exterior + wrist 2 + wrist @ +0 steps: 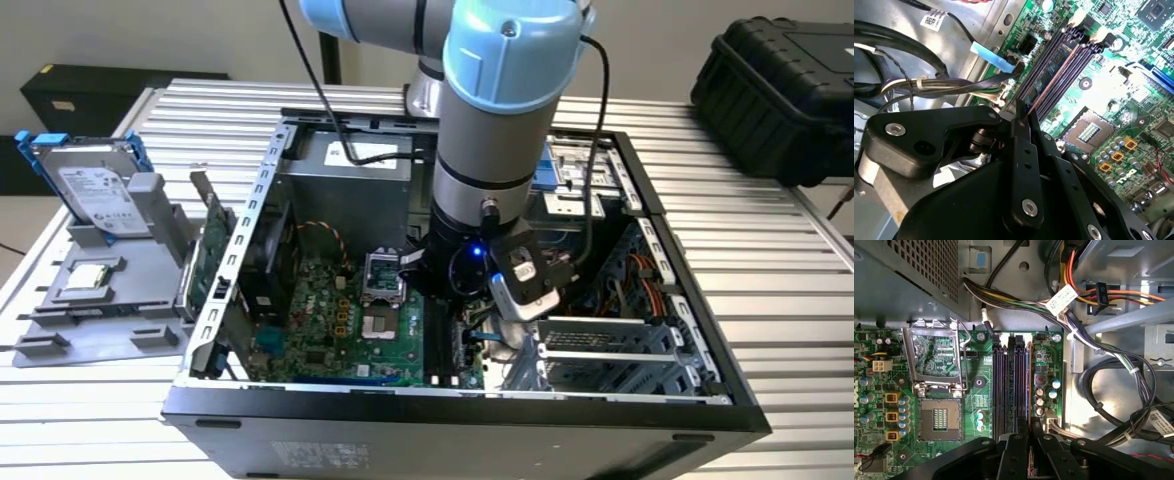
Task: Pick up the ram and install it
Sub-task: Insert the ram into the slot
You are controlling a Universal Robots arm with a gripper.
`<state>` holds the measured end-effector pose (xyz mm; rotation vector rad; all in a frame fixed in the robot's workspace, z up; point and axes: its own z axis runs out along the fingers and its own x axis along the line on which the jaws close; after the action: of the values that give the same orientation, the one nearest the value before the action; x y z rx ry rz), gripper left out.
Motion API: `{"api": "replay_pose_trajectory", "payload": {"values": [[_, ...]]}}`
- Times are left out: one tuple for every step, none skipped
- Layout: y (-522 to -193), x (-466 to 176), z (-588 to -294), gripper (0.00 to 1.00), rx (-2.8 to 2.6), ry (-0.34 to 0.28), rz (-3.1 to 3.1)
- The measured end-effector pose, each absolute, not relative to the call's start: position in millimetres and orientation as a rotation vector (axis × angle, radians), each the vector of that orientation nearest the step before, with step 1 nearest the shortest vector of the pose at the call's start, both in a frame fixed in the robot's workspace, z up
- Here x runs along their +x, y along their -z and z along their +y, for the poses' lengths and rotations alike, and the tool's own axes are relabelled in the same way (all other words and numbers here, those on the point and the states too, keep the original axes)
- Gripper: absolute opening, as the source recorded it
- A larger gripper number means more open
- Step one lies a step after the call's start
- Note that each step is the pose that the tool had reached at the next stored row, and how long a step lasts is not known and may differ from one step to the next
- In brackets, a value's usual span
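In both wrist views the ram shows edge-on as a thin dark green stick with a coppery edge. It stands upright along the black memory slots of the green motherboard, at the slot nearest the board's edge. I cannot tell whether it is pushed home. My gripper is shut on the ram's middle, one black finger on each side. In the exterior view the gripper reaches down into the open computer case, low over the board.
Cable bundles run close beside the slots, and an open processor socket lies on their other side. Outside the case, at the exterior view's left, stand a silver hard drive in a blue frame, a green expansion card and a grey holder.
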<state>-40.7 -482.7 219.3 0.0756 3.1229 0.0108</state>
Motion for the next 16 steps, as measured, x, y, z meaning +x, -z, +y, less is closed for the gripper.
{"api": "replay_pose_trajectory", "payload": {"values": [[-219.0,-40.6,-483.4,0.00,0.075,-0.011,3.123],[-218.7,-40.6,-483.9,0.00,0.075,-0.011,3.123],[-218.6,-40.4,-484.2,0.00,0.075,-0.011,3.123],[-218.4,-40.2,-484.6,0.00,0.075,-0.011,3.123],[-218.1,-40.1,-485.0,0.00,0.075,-0.011,3.123],[-217.8,-39.9,-485.6,0.00,0.075,-0.011,3.123],[-217.3,-39.9,-486.1,0.00,0.075,-0.012,3.123],[-216.9,-39.9,-486.4,0.00,0.076,-0.013,3.123],[-216.6,-39.9,-486.8,0.00,0.076,-0.013,3.123],[-216.6,-39.8,-487.4,0.00,0.075,-0.013,3.123],[-216.6,-39.9,-487.9,0.00,0.076,-0.012,3.123],[-216.2,-39.9,-488.3,0.00,0.076,-0.013,3.123],[-216.0,-39.8,-488.8,0.00,0.075,-0.014,3.123],[-215.9,-39.7,-489.4,0.00,0.075,-0.015,3.123],[-215.9,-39.8,-489.8,0.00,0.075,-0.015,3.123],[-215.9,-39.8,-489.8,0.00,0.076,-0.016,3.123]]}}
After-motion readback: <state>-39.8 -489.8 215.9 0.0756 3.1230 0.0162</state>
